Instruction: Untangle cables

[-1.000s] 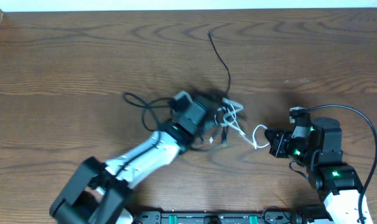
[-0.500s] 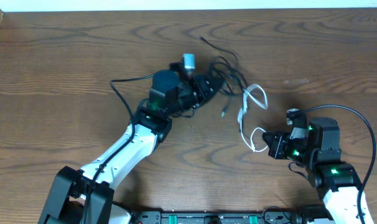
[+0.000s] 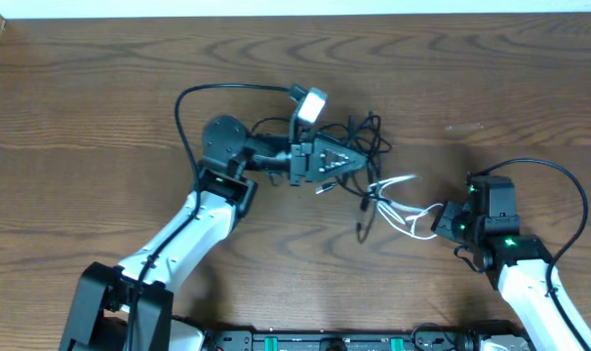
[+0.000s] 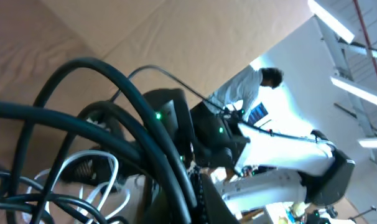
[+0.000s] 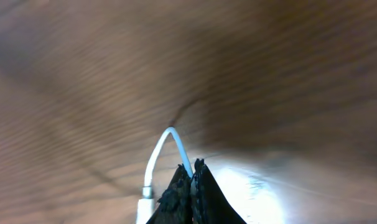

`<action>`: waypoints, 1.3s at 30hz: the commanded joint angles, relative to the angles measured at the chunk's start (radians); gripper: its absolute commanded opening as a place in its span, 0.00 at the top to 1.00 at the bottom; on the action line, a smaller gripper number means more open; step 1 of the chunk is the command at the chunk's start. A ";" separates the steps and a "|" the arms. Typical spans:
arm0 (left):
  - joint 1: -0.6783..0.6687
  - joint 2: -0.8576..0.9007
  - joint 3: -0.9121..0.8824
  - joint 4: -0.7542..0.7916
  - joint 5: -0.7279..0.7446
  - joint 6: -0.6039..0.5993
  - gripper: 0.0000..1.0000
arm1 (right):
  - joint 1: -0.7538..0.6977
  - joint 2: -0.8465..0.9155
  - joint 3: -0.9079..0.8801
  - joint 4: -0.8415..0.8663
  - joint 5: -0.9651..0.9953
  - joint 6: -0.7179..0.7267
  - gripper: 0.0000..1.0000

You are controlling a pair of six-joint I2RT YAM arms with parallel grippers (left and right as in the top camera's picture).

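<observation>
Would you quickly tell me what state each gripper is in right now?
Left gripper: closed on the tangled thin black cables.
Right gripper: closed on the thin white cable.

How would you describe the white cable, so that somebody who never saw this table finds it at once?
On the wooden table, look between the two arms. The white cable runs from the black cables bunched at the left tool to the shut right tool. It is the only pale cord; its neighbours are black.
</observation>
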 commanded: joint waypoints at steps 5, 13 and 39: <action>0.099 -0.011 0.009 0.006 0.165 -0.005 0.92 | -0.058 -0.023 0.013 0.017 0.195 0.042 0.99; 0.154 -0.011 0.009 0.006 0.206 -0.005 0.92 | -0.227 -0.101 0.075 0.016 0.244 0.042 0.98; 0.204 -0.011 0.009 0.005 0.124 0.021 0.92 | -0.463 -0.185 0.122 0.091 -1.025 0.071 0.17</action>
